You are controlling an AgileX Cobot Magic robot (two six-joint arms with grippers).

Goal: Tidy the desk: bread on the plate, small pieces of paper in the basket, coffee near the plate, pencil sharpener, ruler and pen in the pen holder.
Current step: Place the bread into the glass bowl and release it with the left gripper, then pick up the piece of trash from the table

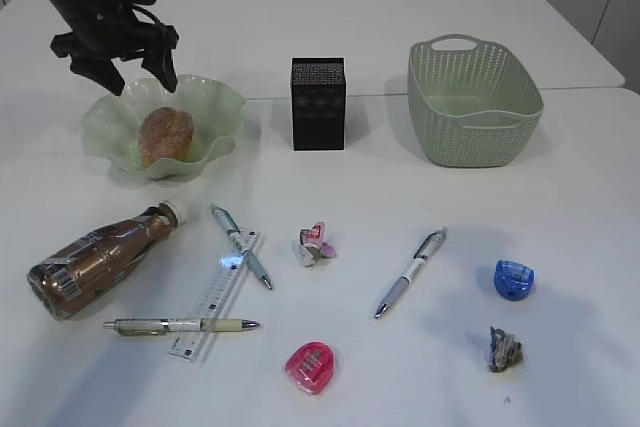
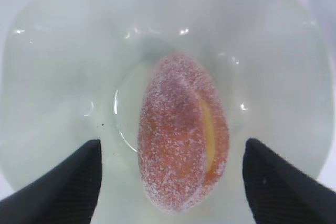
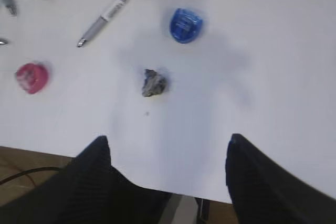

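Note:
The sugar-dusted bread [image 1: 166, 135] lies in the ruffled green plate [image 1: 215, 102]. My left gripper [image 1: 135, 72] hangs open just above it, its fingers apart on either side of the bread [image 2: 181, 129] and clear of it. The coffee [image 1: 100, 257] lies on its side at the front left. The clear ruler [image 1: 215, 297] sits between two pens [image 1: 241, 247] [image 1: 180, 325]; a third pen [image 1: 411, 273] lies further right. My right gripper [image 3: 168, 138] is open and empty over the desk's near edge, in front of a grey paper piece [image 3: 154, 83].
The black pen holder [image 1: 318, 104] stands mid-back, with the green basket [image 1: 473, 102] to its right. A pink-white paper piece [image 1: 316, 245], a pink sharpener [image 1: 310, 367], a blue sharpener [image 1: 514, 279] and the grey paper [image 1: 505, 349] lie scattered in front.

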